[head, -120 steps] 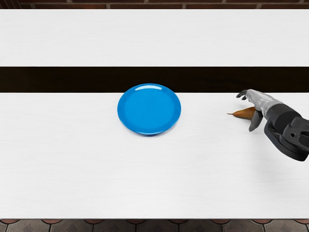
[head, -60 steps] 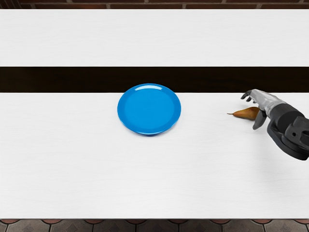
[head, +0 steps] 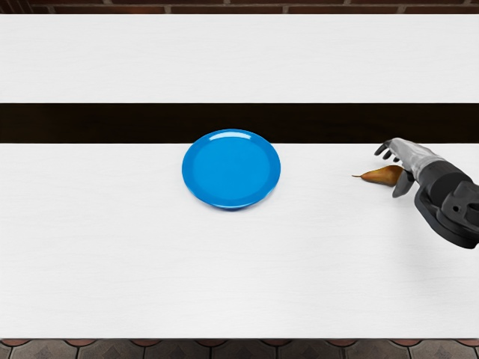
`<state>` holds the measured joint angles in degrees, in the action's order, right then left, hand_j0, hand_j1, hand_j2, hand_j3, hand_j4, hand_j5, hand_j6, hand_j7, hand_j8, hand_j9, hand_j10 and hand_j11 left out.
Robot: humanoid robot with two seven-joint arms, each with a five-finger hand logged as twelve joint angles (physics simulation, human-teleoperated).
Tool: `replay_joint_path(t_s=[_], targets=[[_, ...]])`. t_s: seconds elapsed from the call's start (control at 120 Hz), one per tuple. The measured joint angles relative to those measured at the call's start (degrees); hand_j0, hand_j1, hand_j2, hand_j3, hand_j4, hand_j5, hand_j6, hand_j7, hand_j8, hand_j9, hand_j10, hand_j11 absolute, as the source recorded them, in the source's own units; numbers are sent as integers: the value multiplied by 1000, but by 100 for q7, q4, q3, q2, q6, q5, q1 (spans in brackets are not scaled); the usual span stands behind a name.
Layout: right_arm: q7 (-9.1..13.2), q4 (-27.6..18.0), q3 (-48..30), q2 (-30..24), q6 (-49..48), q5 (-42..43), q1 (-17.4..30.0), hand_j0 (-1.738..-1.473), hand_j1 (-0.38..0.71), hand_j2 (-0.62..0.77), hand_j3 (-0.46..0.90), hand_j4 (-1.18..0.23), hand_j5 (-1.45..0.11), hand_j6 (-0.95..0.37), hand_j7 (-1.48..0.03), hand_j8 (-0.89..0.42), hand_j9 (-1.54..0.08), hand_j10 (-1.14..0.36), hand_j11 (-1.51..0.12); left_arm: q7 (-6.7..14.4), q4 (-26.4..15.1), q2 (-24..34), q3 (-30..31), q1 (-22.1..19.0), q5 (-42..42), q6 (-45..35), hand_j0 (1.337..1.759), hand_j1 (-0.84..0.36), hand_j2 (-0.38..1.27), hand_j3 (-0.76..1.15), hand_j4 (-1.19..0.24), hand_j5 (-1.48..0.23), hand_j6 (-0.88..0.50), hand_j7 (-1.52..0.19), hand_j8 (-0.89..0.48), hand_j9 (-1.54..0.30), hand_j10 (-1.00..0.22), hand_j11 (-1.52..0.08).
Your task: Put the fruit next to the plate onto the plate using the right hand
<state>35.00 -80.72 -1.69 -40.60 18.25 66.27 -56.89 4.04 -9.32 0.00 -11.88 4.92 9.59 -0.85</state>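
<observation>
Observed at right edge of frame: right hand (head: 408, 158), pale grey metallic palm, dark fingers; forearm (head: 449, 203), bulky dark-grey casing.

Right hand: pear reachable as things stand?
Likely yes. The right hand sits at the pear's wide end, its fingers open above and below it, and nothing lies between them.
</observation>
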Motion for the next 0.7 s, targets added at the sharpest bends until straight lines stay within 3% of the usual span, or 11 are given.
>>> replay_joint_path(t_s=[0.7], targets=[[0, 7, 37, 140, 256, 197, 140, -1658, 240, -94, 0, -497, -641, -498, -641, -488, -642, -496, -642, 0, 0, 0, 0, 0, 0, 0, 1658, 325, 4, 0, -21, -27, -21, -26, -21, -26, -21, -26]])
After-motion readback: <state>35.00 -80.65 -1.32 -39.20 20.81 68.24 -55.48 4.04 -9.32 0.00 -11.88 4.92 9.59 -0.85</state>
